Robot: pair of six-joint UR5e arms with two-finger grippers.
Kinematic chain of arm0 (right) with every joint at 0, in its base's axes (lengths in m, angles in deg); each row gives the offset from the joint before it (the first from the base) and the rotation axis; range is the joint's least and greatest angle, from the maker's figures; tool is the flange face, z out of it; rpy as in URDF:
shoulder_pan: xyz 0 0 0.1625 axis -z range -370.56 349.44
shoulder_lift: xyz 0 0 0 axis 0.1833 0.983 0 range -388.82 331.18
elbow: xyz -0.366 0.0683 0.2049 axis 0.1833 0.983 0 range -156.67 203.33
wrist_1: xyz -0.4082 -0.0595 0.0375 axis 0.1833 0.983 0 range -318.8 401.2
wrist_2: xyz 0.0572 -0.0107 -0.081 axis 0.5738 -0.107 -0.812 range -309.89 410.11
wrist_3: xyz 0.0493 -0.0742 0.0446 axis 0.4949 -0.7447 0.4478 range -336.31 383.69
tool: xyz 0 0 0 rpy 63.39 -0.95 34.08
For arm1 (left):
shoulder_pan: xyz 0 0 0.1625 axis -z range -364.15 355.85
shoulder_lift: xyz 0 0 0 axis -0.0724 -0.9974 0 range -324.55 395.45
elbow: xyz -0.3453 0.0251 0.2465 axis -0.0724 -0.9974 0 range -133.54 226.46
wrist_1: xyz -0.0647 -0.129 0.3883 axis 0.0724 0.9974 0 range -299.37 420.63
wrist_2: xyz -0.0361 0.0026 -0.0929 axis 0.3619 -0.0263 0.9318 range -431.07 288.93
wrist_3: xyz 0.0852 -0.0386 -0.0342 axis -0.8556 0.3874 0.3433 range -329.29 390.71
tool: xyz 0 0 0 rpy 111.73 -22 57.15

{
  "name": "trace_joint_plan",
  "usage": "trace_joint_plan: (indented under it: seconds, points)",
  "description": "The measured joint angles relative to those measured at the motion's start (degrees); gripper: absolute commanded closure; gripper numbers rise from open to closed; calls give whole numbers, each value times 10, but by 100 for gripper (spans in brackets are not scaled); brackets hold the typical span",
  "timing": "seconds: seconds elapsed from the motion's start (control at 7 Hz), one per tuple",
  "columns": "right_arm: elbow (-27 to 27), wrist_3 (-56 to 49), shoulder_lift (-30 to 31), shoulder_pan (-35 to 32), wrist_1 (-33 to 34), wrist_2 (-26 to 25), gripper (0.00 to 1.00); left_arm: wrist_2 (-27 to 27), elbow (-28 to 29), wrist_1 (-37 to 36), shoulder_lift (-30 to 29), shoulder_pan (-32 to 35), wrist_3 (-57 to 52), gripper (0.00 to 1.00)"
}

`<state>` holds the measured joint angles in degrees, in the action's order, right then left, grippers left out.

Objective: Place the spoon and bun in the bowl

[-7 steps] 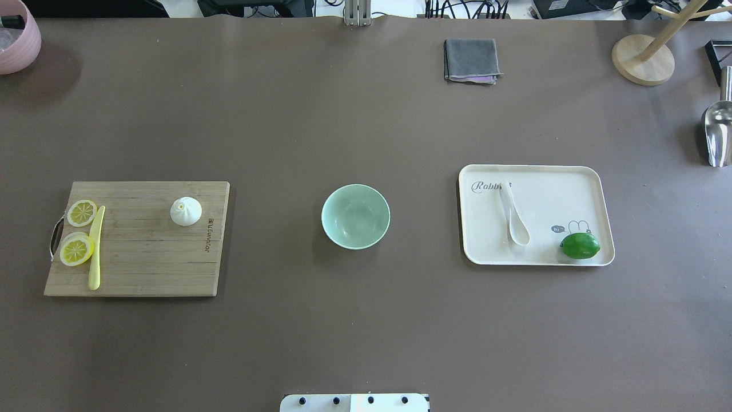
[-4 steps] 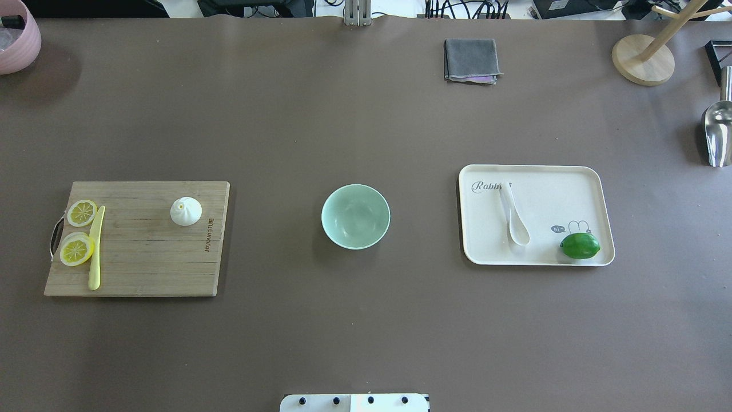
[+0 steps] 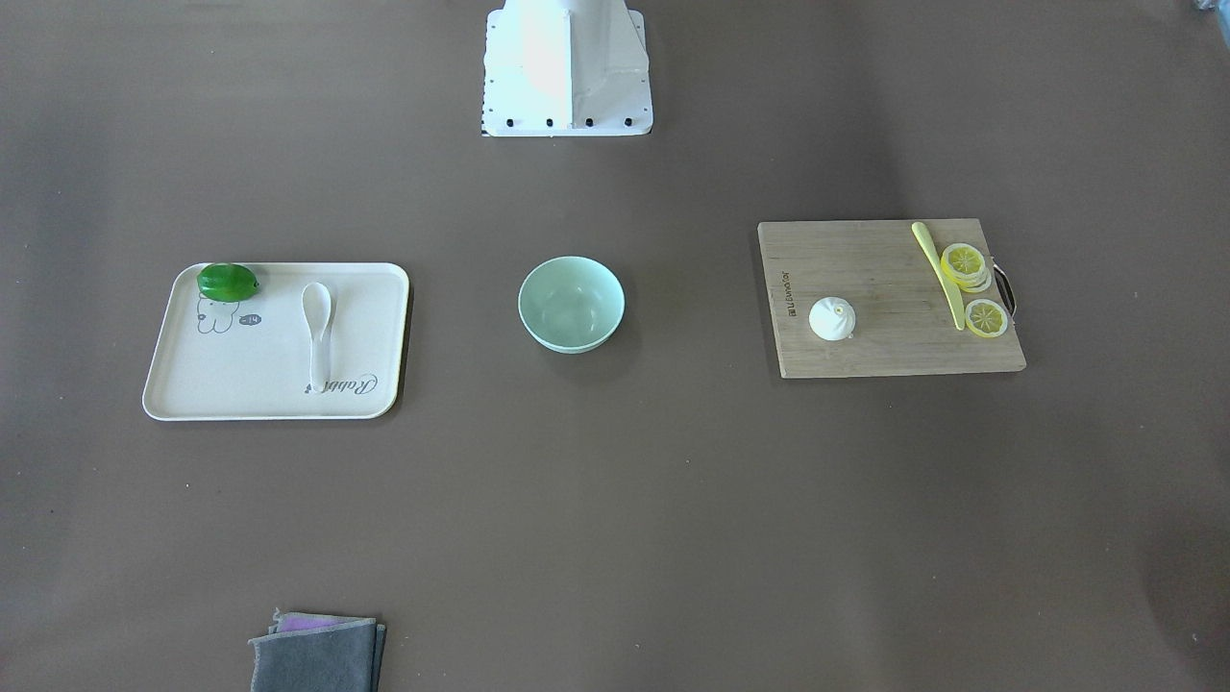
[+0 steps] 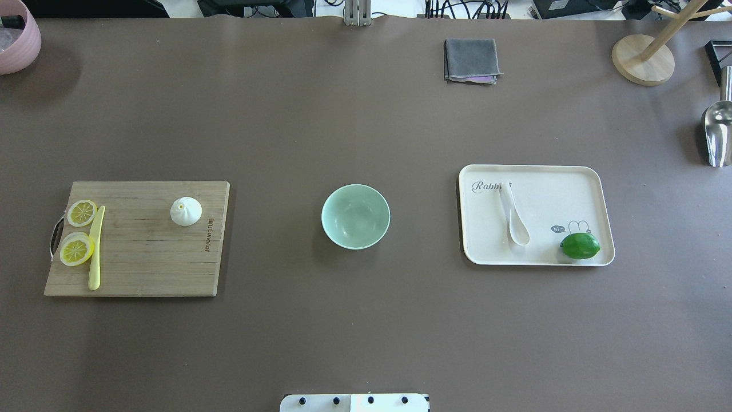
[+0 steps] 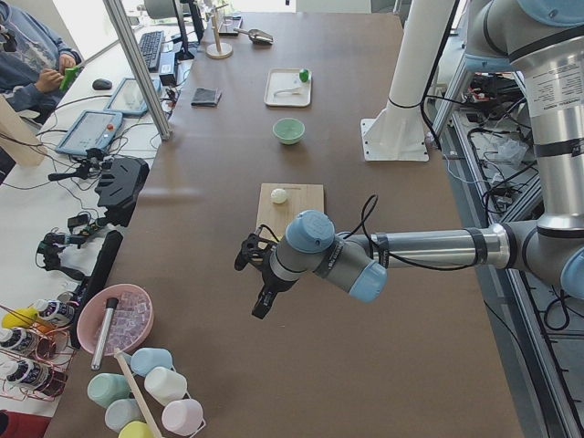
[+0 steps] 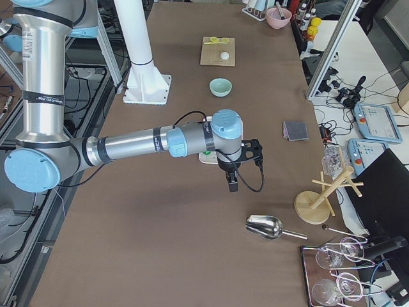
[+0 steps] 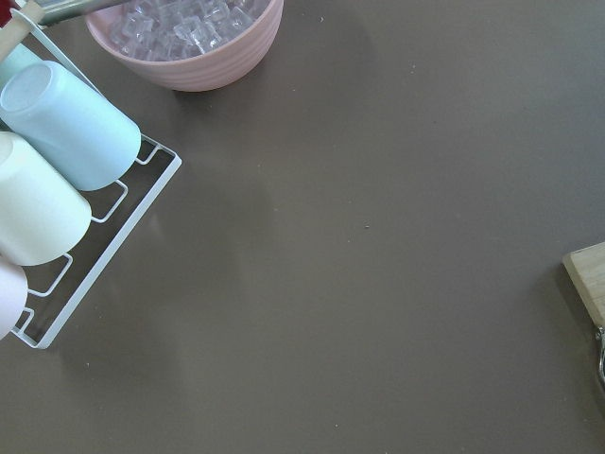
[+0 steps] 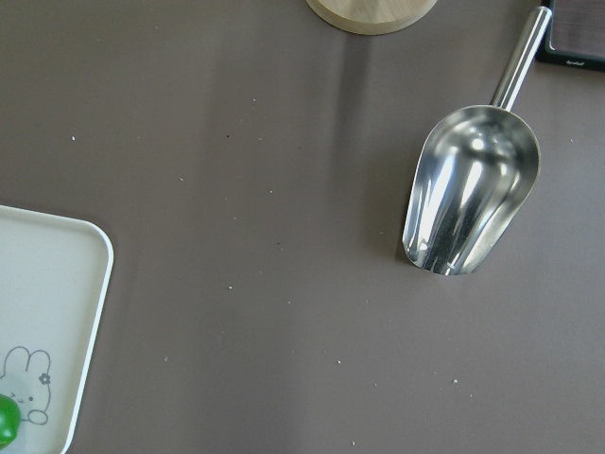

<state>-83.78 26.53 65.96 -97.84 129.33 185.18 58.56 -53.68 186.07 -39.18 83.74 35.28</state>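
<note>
The spoon (image 4: 513, 217) lies flat on the tray (image 4: 549, 194), so the right end effector (image 6: 231, 184), whose opening I cannot tell, should pinch the handle crosswise from above.

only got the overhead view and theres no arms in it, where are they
observer: the left tool hangs over bare table past the cutting board, on the side away from the green bowl.
operator: and the right one
observer: the right tool hangs over the table between the tray and the metal scoop.
operator: anything near the left one
observer: its wrist camera shows cups standing upside down on a rack beside the pink bowl of ice cubes.
</note>
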Motion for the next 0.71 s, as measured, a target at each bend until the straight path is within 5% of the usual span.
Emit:
trace_joint_plan:
  seconds: [0.71]
  points:
    - [6,7,2,4,-39,-3,0,1,-1,14,0,0,-1,2]
